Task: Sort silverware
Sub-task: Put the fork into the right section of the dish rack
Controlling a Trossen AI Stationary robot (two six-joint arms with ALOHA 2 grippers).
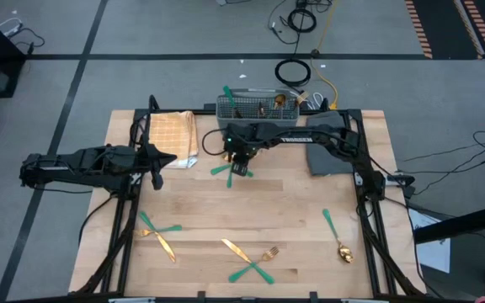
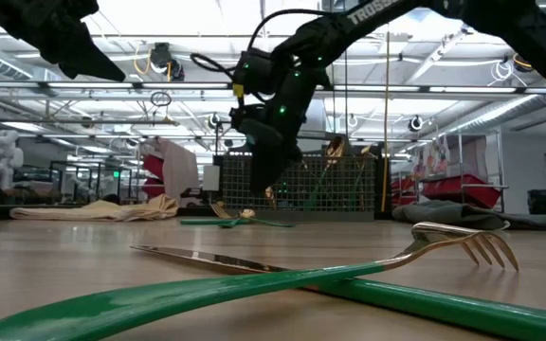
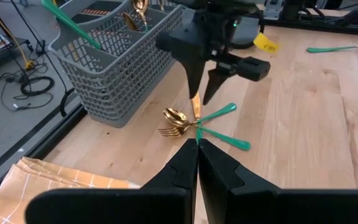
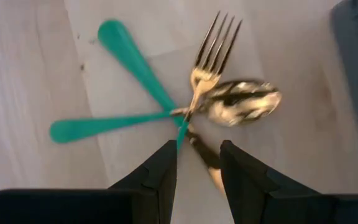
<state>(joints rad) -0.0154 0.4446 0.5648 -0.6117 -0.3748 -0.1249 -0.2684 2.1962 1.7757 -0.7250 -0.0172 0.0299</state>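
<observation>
A gold fork (image 4: pixel 213 43), spoon (image 4: pixel 241 102) and knife with teal handles lie crossed in a small pile (image 1: pixel 230 171) on the table, in front of the grey basket (image 1: pixel 255 105). My right gripper (image 4: pixel 199 149) points down over this pile, open. Its fingers stand on either side of the knife's blade (image 4: pixel 202 155). The basket holds a few pieces upright. My left gripper (image 3: pixel 197 146) is shut and empty. It hovers left of the pile, beside the tan checked cloth (image 1: pixel 173 139). My right gripper comes at the knife's blade (image 4: pixel 205 160) from above, one finger on each side and the blade running slantwise through the gap. The knife lies in the pile on the table. Whether a finger touches the blade I cannot tell.
More silverware lies toward the near edge: a crossed pair at left (image 1: pixel 160 234), a crossed group at centre (image 1: pixel 251 259), and a spoon at right (image 1: pixel 335 236). A grey cloth (image 1: pixel 331 153) lies under the right arm. Bare wood shows in the middle of the table.
</observation>
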